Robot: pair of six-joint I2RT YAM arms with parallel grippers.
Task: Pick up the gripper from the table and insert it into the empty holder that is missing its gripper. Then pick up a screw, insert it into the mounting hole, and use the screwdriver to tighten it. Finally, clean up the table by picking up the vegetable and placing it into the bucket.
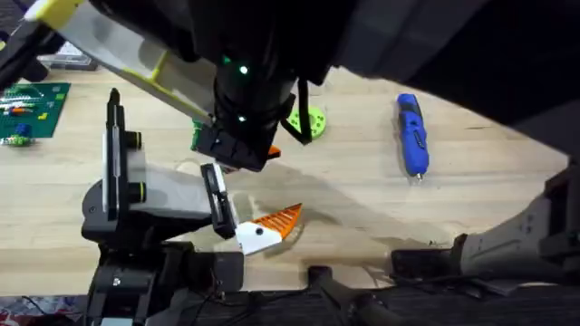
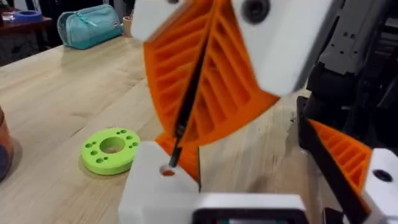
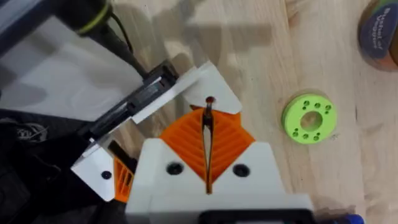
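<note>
Gripper [image 1: 270, 226] seated on holder [image 1: 216, 199], orange tip toward 3 o'clock. Right jaws pinched on thin screw, shaft vertical over mounting hole [image 3: 209, 101]. Left jaws: cannot tell. Screwdriver [image 1: 411, 134] at 2 o'clock on desk [image 1: 362, 208].

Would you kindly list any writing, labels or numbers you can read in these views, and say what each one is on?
No text can be read.
Bucket: its blue label carries pale lettering, too blurred to read.
Green board at the table's far left: coloured markings, too small to read.
Screwdriver: no legible marking.
</note>
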